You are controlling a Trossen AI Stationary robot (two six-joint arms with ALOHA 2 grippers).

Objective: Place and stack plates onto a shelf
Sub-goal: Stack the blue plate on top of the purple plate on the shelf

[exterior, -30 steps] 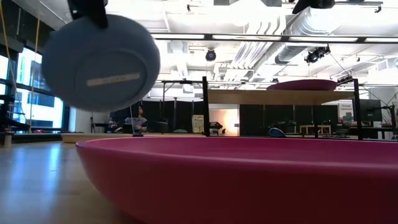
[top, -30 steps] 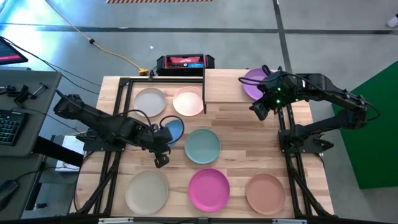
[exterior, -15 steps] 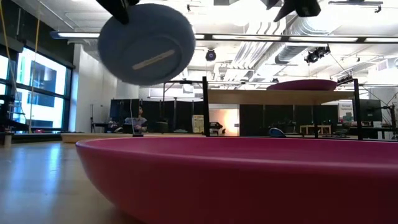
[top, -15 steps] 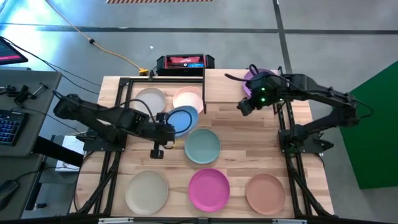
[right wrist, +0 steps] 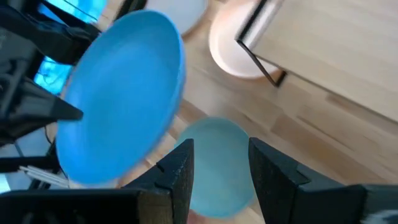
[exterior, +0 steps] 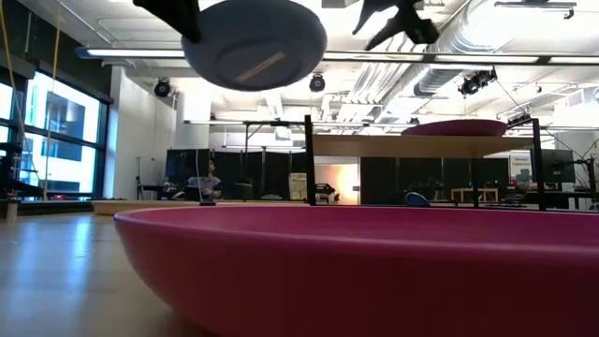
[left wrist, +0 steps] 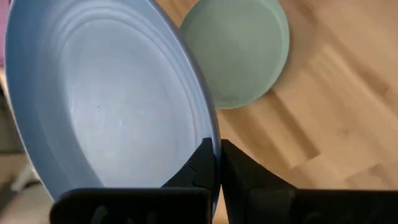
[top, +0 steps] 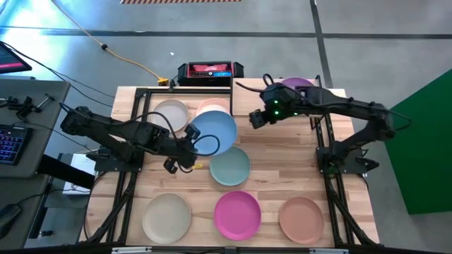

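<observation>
Overhead, the blue plate [top: 214, 132] was held tilted above the table, pinched at its rim by the left gripper [top: 188, 144], its face turned toward the spread-fingered, empty right gripper [top: 257, 118] near the shelf [top: 261, 99]. Beneath lay the teal plate [top: 230, 166]; the pink plate [top: 210, 106] sat partly hidden behind.

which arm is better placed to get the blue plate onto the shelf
Right: the shelf is on its side, and the left hand holds the blue plate by the rim, out for it to take. The right hand is open and empty.
</observation>
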